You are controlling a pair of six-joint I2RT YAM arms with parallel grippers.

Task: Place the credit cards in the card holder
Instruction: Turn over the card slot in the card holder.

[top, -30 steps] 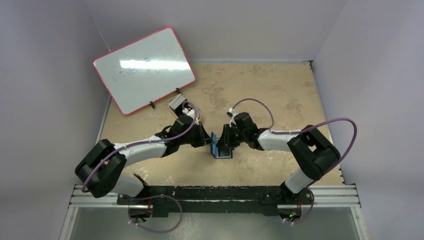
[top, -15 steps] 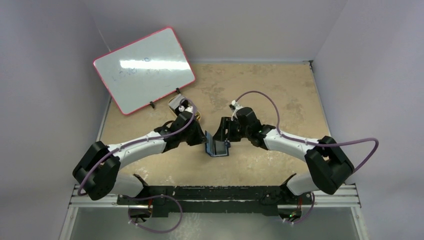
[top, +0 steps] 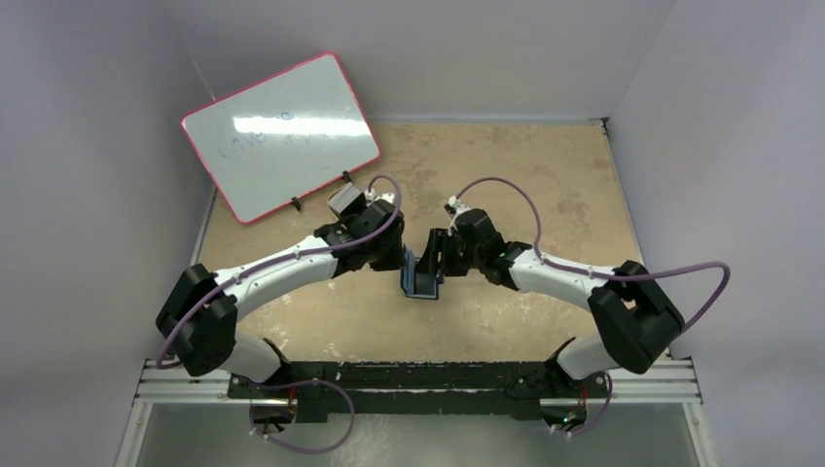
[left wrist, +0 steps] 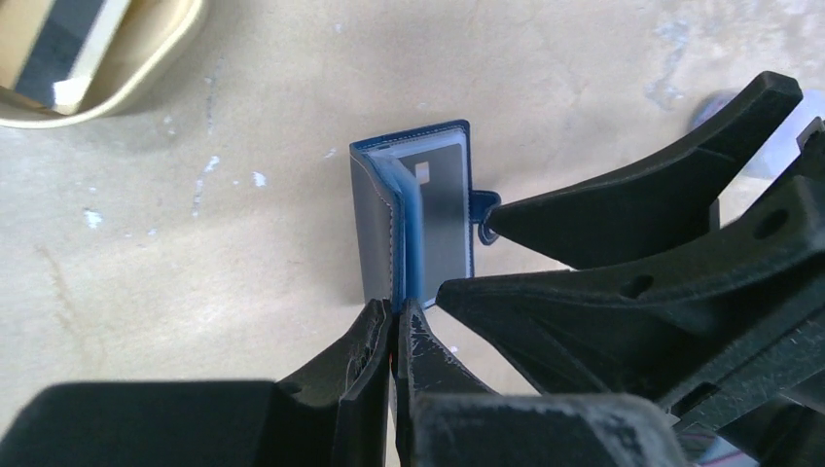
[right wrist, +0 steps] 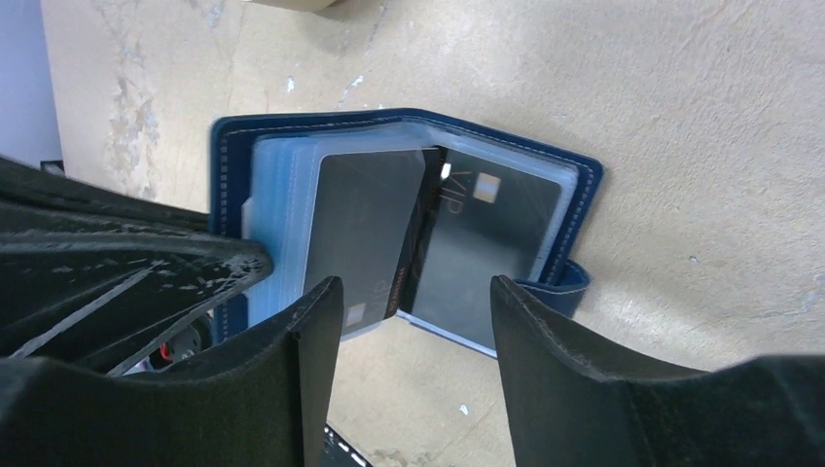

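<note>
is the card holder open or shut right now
Open: the right wrist view shows the card holder spread apart, its light blue pockets and dark cards exposed.

Pale "VIP" lettering on the dark card (right wrist: 486, 233) in the card holder (right wrist: 576, 180); whiteboard (top: 282, 136) scribble unreadable

Crowded centre, open tabletop to the right
The left hand (left wrist: 393, 326) and the spread right hand (right wrist: 413, 292) flank the navy-blue bifold card holder (left wrist: 373, 224). A gold oval metal tin (left wrist: 146, 68) and a leaning pink-framed whiteboard (top: 280, 134) block the far left, while the tan speckled tabletop (top: 555, 175) lies bare to the right.
</note>
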